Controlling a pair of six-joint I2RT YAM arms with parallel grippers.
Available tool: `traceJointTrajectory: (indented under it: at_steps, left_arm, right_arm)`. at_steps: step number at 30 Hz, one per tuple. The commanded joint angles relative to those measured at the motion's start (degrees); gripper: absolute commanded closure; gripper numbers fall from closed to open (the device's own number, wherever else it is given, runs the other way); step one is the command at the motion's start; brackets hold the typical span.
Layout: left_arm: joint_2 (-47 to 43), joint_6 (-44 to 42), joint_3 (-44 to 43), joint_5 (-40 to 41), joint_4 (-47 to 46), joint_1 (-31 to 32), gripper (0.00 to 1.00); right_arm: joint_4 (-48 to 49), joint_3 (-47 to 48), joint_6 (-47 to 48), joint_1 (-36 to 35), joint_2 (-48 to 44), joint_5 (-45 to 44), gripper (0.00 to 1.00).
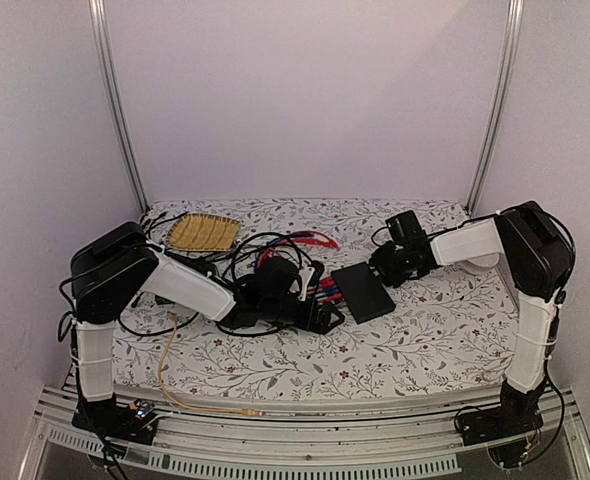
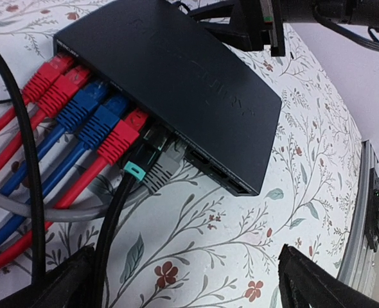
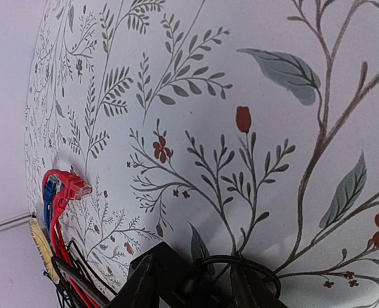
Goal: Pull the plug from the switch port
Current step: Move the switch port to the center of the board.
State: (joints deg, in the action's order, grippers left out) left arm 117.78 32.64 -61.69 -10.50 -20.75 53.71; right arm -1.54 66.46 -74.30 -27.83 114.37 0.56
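The flat black switch (image 1: 363, 290) (image 2: 176, 70) lies mid-table. Along its near thin edge, ports hold red plugs (image 2: 45, 80), blue plugs (image 2: 87, 109), another red plug (image 2: 122, 138), a black plug with a teal collar (image 2: 141, 157) and a grey plug (image 2: 164, 167). The ports to their right (image 2: 218, 173) are empty. My left gripper (image 1: 320, 315) (image 2: 189, 289) hovers open just short of the plug row, nothing between its fingers. My right gripper (image 1: 383, 268) (image 3: 196, 289) is at the switch's far side, its jaws apart around a black cable (image 3: 254, 263) at the box's back.
A loose red cable with a bare plug (image 3: 74, 187) (image 1: 315, 238) lies behind the switch. Tangled black cables (image 1: 245, 255) and a yellow woven pad (image 1: 203, 232) sit at the back left. A yellow cable (image 1: 175, 380) runs to the front edge.
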Motion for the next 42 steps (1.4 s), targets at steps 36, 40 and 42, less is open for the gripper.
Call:
traceJointTrajectory:
  at_steps: [36,40,42]
  left_arm:
    - [0.1,7.6,-8.9,-9.1,13.6,3.0,0.02]
    - [-1.1,6.6,-9.7,-9.5,18.2,3.1,0.02]
    - [-1.7,6.3,-9.6,-9.3,20.3,3.0,0.02]
  right_arm:
    - [1.3,-20.5,42.3,-1.0,-17.7,0.2,0.56]
    - [1.7,-20.9,43.5,-0.6,-17.0,1.7,0.56]
    - [2.3,-21.3,44.0,-0.4,-17.1,2.9,0.55]
